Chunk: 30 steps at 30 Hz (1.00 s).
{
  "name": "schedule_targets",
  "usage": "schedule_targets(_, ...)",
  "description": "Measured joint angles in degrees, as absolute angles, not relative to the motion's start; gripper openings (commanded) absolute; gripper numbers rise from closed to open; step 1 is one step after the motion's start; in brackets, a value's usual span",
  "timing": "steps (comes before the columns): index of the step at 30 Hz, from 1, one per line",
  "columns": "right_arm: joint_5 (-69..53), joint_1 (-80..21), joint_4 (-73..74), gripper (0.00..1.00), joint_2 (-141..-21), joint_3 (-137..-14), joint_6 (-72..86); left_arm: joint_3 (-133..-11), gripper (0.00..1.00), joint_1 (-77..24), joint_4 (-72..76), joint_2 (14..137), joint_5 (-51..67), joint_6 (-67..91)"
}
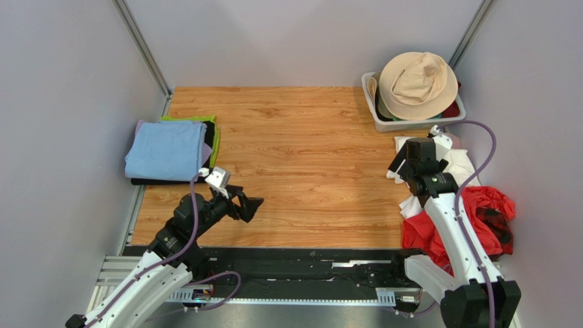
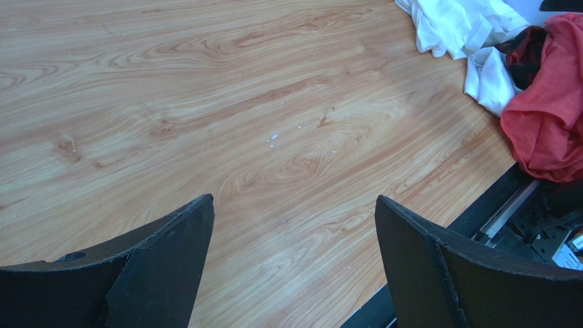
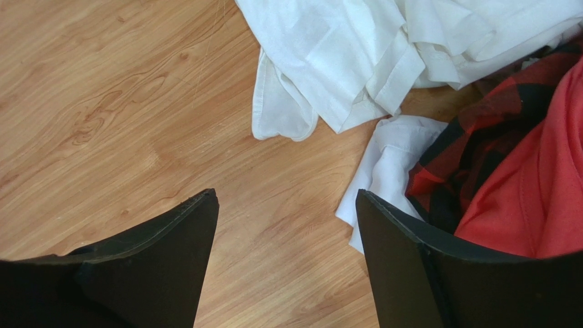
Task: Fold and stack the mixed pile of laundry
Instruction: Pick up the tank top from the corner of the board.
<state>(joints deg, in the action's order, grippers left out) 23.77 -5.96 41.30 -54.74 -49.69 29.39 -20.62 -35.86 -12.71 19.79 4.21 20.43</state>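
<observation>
Laundry pile (image 1: 489,205) lies rumpled at the table's (image 1: 294,150) right edge, none of it folded. Left hand (image 2: 293,201) and right hand (image 3: 286,195) gape empty.

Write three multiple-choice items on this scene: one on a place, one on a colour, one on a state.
1. Where on the table does the laundry pile lie? A) centre B) right edge C) far left corner
2. Top cloth of the folded stack is: A) light blue B) yellow C) white
3. The left gripper is: A) shut on cloth B) open above bare wood C) shut, empty
1 B, the heap sits rightmost; 2 A, blue lies on top; 3 B, jaws apart, only wood between.
</observation>
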Motion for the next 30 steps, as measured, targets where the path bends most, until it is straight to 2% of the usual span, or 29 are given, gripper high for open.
schedule_targets(8, 24.93, -5.96, 40.93, 0.9, -66.92, -53.98, 27.51, -20.62, 0.95, -35.86, -12.56, 18.83, 4.47, 20.45)
schedule_targets(12, 32.8, -5.98, 47.57, 0.91, -64.58, -55.22, 34.24, -20.62, 0.95, -36.21, -12.58, 18.79, 3.86, 20.45)
schedule_targets(15, 39.99, -5.96, 55.18, 0.99, -61.3, -55.37, 42.37, -20.62, 0.95, -36.4, -12.6, 18.55, 3.57, 20.45)
schedule_targets(19, 49.39, -5.85, 67.96, 1.0, -61.58, -57.08, 54.59, -20.62, 0.95, -36.38, -12.62, 18.02, 3.05, 20.45)
schedule_targets(23, 54.46, -4.12, 73.17, 1.0, -63.68, -57.45, 62.15, -20.62, 0.95, -36.38, -12.62, 18.0, 2.94, 20.45)
schedule_targets(30, 49.21, 10.07, 70.37, 0.88, -56.29, -52.66, 56.34, -20.62, 0.94, -36.4, -12.58, 19.84, 3.11, 20.45)
